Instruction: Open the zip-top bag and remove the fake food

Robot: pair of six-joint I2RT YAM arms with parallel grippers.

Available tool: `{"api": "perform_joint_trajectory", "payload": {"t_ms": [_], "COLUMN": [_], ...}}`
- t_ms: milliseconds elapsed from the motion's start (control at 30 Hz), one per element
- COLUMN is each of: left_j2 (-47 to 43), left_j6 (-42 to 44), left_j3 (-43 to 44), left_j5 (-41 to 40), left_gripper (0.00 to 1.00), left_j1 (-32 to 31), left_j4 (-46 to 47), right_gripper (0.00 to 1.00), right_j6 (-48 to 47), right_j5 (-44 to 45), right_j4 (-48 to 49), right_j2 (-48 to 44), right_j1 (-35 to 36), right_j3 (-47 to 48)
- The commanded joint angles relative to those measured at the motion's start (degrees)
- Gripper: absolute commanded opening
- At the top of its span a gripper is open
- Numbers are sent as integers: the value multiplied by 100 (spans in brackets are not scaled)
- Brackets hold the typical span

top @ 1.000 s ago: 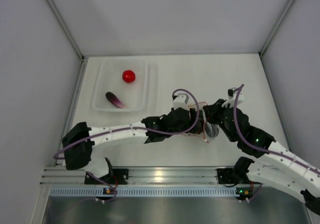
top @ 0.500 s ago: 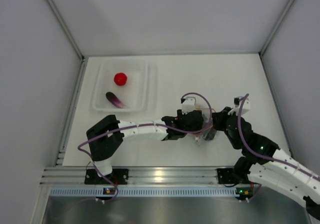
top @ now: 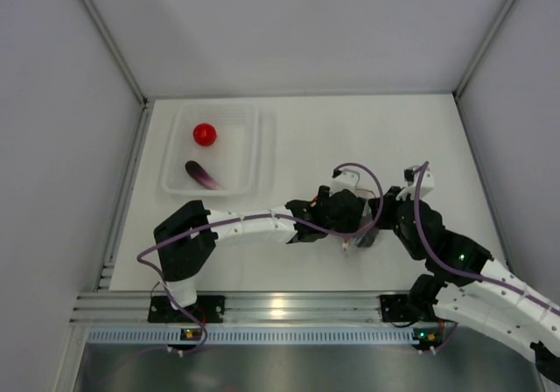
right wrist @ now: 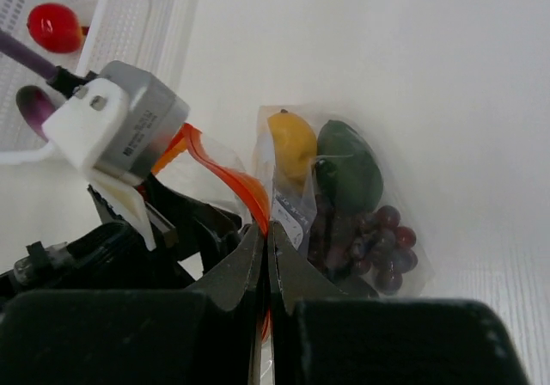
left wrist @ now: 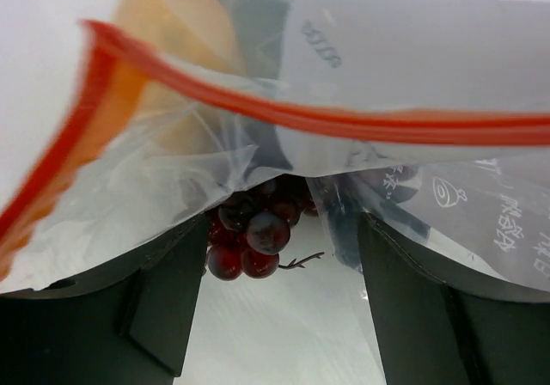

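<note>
The zip-top bag lies at centre right, pinched along its red-orange zipper strip by my shut right gripper. Its mouth gapes in the left wrist view, the strip arching above my open left gripper. A dark grape bunch of the fake food sits just ahead of the left fingers, untouched. A yellow lemon, a dark green oval and the grapes show through the plastic. The red tomato and purple eggplant lie in the tray.
A rigid clear tray stands at the back left of the white table. Both arms crowd together at centre right, the left arm stretched across the table's front. Grey walls close in the sides and back.
My left arm has moved lower at the bag and its jaws have widened. The tomato has rolled left in the tray. The right gripper keeps its pinch.
</note>
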Motion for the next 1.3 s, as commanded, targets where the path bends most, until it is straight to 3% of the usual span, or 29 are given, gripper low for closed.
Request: {"api": "perform_joint_trajectory", "payload": {"t_ms": [0,433,600,733,900,1267], "left_j2": [74,-243,-24,179,591,1120], "left_j6": [763,1993,2599,2986,3075,2944], "left_j3": [327,134,99,-33,107,337], "left_j5": [469,671,1303,1305,814,839], "left_gripper": [76,84,89,89,88,86], "left_j1": [-125,-433,-468,-468,-468,-459], "left_j4": [28,247,808,1459,1741,1803], "right_gripper": [0,0,0,0,0,0], "right_j6": [-379,-968,-995,-899,-828,-740], "right_j5": [-185,-493,-818,-1046,-1064,-784], "right_j4": [-338,-1445,-1280,-1174,-1174,-1112], "right_j2": [101,93,-249,-391,-303,-198], "right_j1": [-36,-36,-27,-27,-27,-27], "right_j3": [621,1317,1010,807,693,613]}}
